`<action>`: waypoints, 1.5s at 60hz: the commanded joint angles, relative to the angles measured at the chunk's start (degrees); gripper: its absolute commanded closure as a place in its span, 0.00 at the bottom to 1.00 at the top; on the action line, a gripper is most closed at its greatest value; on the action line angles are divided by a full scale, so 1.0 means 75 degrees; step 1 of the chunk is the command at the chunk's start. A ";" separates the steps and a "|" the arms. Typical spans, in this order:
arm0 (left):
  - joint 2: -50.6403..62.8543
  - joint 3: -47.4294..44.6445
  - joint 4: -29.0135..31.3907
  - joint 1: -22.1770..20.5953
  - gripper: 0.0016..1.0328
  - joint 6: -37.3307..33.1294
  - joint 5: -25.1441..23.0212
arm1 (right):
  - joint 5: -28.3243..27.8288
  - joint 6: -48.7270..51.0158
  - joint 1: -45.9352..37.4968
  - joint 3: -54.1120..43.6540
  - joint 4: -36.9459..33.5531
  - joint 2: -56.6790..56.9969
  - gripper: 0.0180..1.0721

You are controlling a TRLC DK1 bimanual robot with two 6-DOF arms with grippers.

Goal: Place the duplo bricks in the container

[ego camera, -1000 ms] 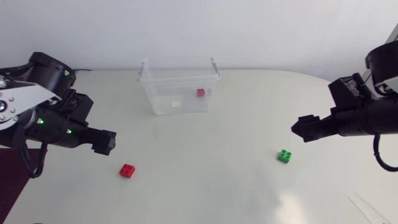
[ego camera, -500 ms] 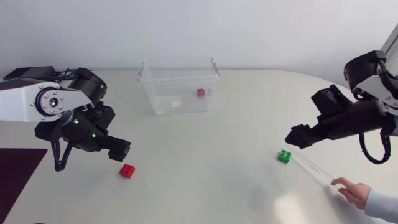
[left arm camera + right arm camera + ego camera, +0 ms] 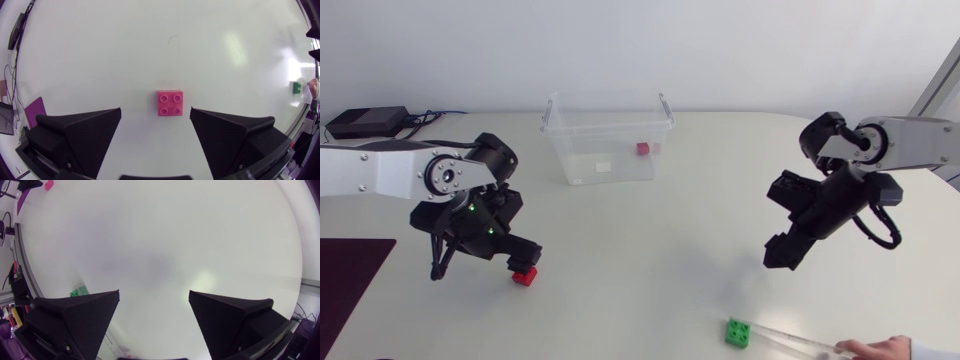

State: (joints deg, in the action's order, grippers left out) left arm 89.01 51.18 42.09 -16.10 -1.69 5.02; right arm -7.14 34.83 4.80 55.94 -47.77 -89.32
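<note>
One brick is in the container; the red brick and green brick lie on the tabletop, not yet placed. My left gripper hangs wide over the red brick. My right gripper is wide and empty.

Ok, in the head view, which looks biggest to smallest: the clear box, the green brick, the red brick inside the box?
1. the clear box
2. the green brick
3. the red brick inside the box, which looks smallest, though it may just be farther from the camera.
</note>
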 commanded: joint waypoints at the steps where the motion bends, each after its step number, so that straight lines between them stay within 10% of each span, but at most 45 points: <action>1: 0.0249 0.0137 -0.0045 -0.0057 0.07 0.0038 0.0046 | 0.0155 0.0231 0.0380 -0.0451 0.0064 -0.0044 0.05; 62: 0.0682 -0.0613 -0.0725 -0.0303 0.12 0.0003 0.0046 | -0.0033 0.0055 0.5079 -0.3275 -0.0486 0.4409 0.05; 72: 0.0999 -0.0660 -0.0912 -0.0233 0.22 0.0038 0.0046 | -0.0056 0.0067 0.5161 -0.3299 -0.0498 0.4362 0.05; 90: 0.1139 -0.0683 -0.1510 -0.0045 0.75 0.0132 -0.0704 | 0.0002 0.0126 0.4739 -0.3369 -0.0064 0.4116 0.05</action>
State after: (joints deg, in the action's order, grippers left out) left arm 96.18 47.51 31.38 -17.54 -1.50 1.91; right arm -7.29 35.64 41.98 32.18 -49.12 -57.30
